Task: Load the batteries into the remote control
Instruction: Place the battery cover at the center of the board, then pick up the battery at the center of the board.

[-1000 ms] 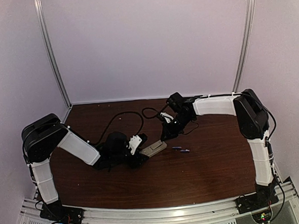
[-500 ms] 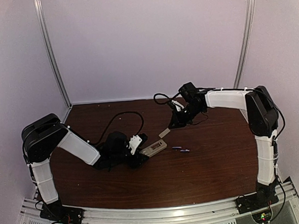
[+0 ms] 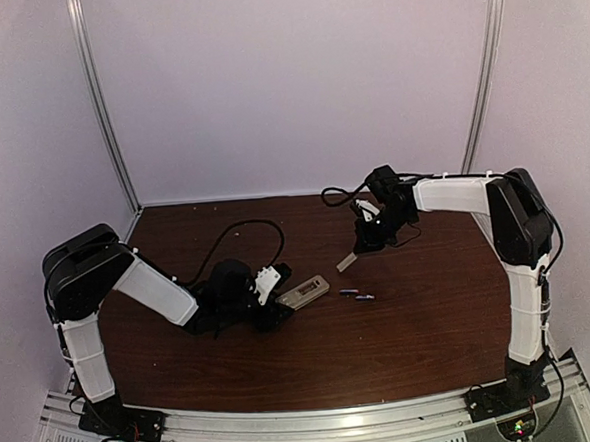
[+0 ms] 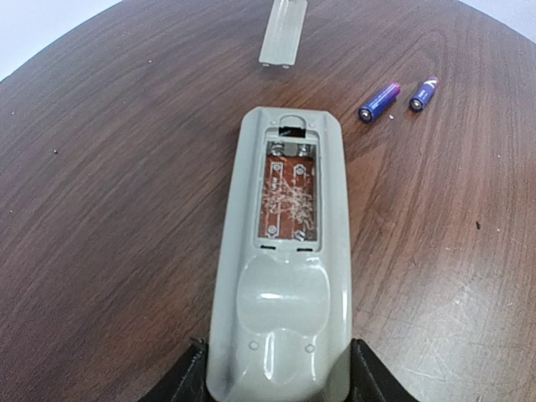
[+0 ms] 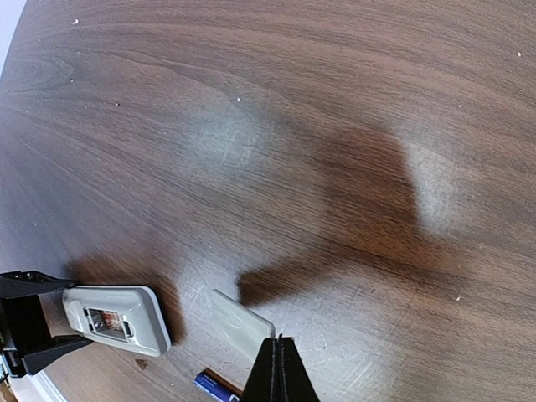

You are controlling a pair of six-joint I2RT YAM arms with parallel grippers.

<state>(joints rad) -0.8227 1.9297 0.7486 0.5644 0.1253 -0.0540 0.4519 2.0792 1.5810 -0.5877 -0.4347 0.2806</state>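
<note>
Slim grey-beige plastic remote control (image 4: 285, 276), bay open, lower centre: left claw (image 4: 278, 377) clamped on it, steadying. Two purplish cylindrical batteries (image 4: 378, 101), upper right. Right claw (image 5: 279, 356) pinches flat beige cover (image 5: 239, 321) aside.

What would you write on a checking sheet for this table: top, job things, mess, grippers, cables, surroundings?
Surface: brown wooden table, scratched.
Job's things: remote lying back up, battery bay open and empty; two batteries loose beside it.
Clutter: nothing seen.
Grippers: left gripper shut on remote; right gripper shut on cover, held above table.
Cables: black cable looped on table.
Surroundings: pale walls, metal posts.
</note>
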